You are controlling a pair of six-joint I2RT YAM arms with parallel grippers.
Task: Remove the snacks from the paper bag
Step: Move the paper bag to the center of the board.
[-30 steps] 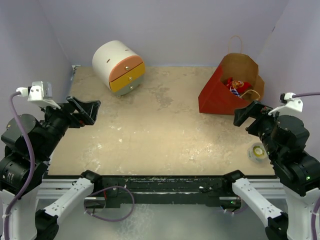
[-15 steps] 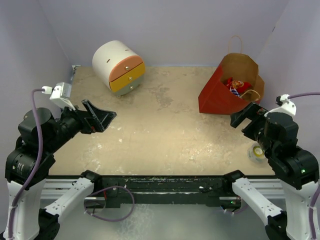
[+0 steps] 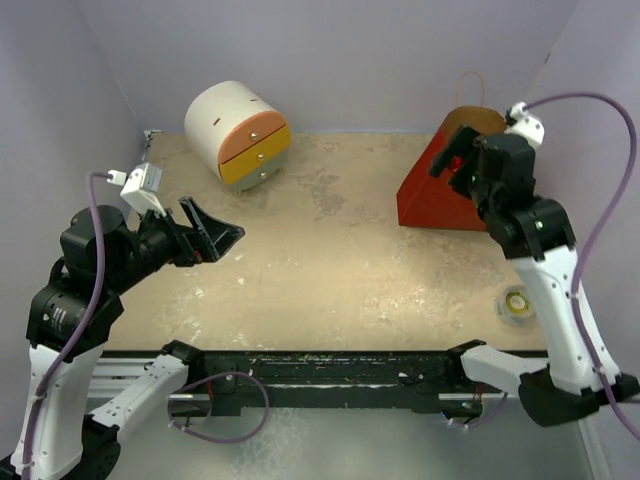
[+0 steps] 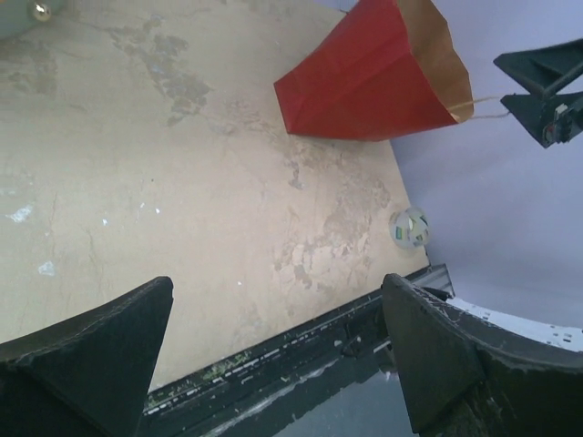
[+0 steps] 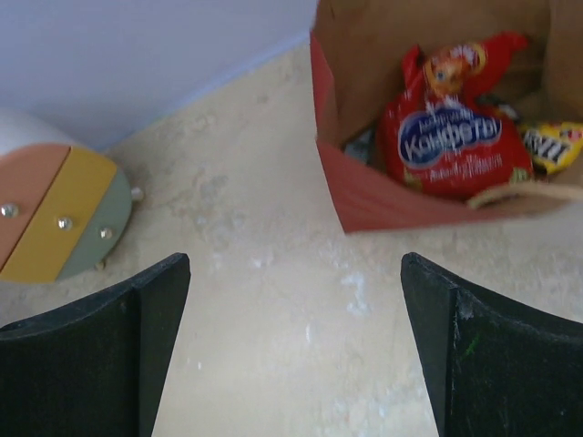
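The paper bag [image 3: 428,195], red outside and brown inside, sits at the back right with its mouth open. In the right wrist view a big red bag with a blue-white logo [image 5: 454,138] and a yellow packet [image 5: 556,146] lie inside the paper bag [image 5: 401,208]. My right gripper [image 3: 458,162] hovers above the bag's mouth, open and empty [image 5: 291,346], and hides the snacks in the top view. My left gripper [image 3: 215,232] is open and empty above the left of the table [image 4: 278,355], far from the bag [image 4: 364,77].
A white cylindrical drawer unit [image 3: 238,133] with orange and yellow fronts stands at the back left; it also shows in the right wrist view [image 5: 55,209]. A small tape roll [image 3: 516,303] lies near the front right edge. Walls close the sides and back.
My right arm has swung forward from the right side of the table to above the bag's mouth. My left gripper has moved a little forward and to the right. Both stay open.
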